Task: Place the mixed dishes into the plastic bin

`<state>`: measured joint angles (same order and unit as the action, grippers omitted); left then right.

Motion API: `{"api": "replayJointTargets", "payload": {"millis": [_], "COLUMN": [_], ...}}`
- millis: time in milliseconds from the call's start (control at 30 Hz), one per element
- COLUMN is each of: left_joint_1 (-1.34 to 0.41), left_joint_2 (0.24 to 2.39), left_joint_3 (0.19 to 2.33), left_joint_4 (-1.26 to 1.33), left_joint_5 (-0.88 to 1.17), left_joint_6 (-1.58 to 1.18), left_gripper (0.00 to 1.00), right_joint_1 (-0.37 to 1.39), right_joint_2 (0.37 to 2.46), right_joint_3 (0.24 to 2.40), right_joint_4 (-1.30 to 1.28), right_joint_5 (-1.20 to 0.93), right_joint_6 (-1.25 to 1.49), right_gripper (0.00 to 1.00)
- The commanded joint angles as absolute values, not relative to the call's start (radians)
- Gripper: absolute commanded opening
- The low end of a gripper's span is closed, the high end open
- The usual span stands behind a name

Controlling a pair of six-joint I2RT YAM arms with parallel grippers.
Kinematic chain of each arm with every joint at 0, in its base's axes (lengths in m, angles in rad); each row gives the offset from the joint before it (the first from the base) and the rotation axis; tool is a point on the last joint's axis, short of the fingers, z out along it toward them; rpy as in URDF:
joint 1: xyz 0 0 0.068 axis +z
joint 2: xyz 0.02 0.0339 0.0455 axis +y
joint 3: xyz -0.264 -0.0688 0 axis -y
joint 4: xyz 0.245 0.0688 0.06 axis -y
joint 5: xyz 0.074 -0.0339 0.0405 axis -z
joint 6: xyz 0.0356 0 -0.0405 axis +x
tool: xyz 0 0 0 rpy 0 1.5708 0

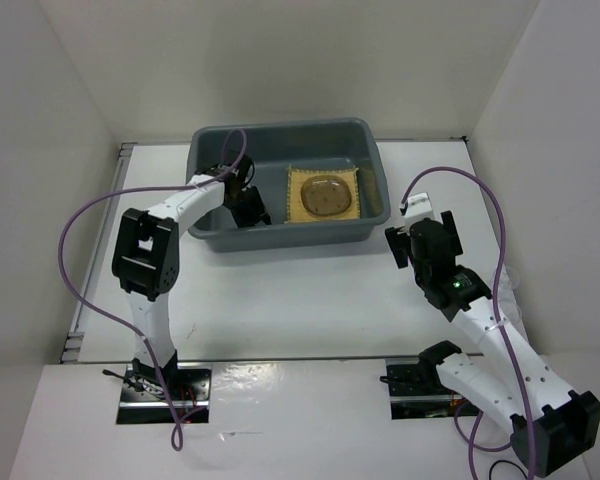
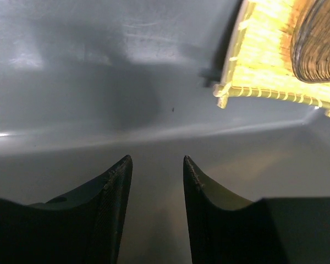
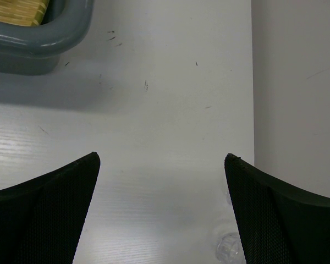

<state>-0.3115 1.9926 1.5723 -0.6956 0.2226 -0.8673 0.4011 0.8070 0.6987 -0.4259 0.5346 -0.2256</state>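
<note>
Bin: grey plastic bin (image 1: 202,140) stands at the far middle of the surface (image 1: 300,300); every place below is given from it.
Mat: square bamboo mat (image 1: 297,208) lies flat on the bin's floor, in the right half. This part looks done.
Plate: see-through round plate (image 1: 328,194) rests on the mat, inside the bin. This also looks done.
Left arm: left end effector (image 2: 157,159) is down inside the bin's left half, beside the mat and not touching it. Its fingers stand partly apart with only bare bin floor between them, so it holds nothing.
Right arm: right end effector (image 3: 162,157) hangs outside the bin, off its near right corner, above bare surface. Its fingers are spread wide and empty.
Possible leftover: small clear object (image 3: 229,246) lies on the surface outside the bin, just beside the right end effector's finger. It may be the cup, but it is too blurred to tell.
Progress: mostly finished by my reading. If that clear object is a dish, it also remains. Another clear dish shows outside the bin, at the surface's right edge.
</note>
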Motion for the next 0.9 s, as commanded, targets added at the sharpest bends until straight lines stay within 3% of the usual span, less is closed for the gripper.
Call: {"api": "replayJointTargets", "payload": {"millis": [0, 67, 233, 433, 567, 867], "left_joint_1": [-0.310, -0.310, -0.299, -0.308, -0.308, -0.318], "left_joint_2": [1.939, 1.927, 1.872, 1.856, 1.780, 1.347], "left_joint_3": [1.571, 1.617, 1.825, 2.167, 2.090, 1.666], "left_joint_4": [-0.673, -0.696, -0.706, -0.847, -0.853, -0.841], "left_joint_5": [0.249, 0.223, 0.187, 0.141, 0.141, 0.141], "left_joint_6": [-0.865, -0.856, -0.747, -0.603, -0.609, -0.638], "left_gripper": [0.50, 0.53, 0.78, 0.87, 0.87, 0.88], "right_joint_1": [0.396, 0.396, 0.293, 0.180, 0.100, -0.018], "right_joint_2": [0.801, 0.801, 0.825, 0.907, 0.956, 1.121], "right_joint_3": [0.693, 0.693, 0.730, 0.813, 0.741, 0.753], "right_joint_4": [-0.376, -0.376, -0.405, -0.589, -0.534, -0.522], "right_joint_5": [0.540, 0.540, 0.615, 0.600, 0.658, 0.713], "right_joint_6": [-0.219, -0.219, -0.210, -0.279, -0.399, -0.376], "right_gripper": [0.98, 0.98, 0.98, 0.98, 0.97, 0.97]}}
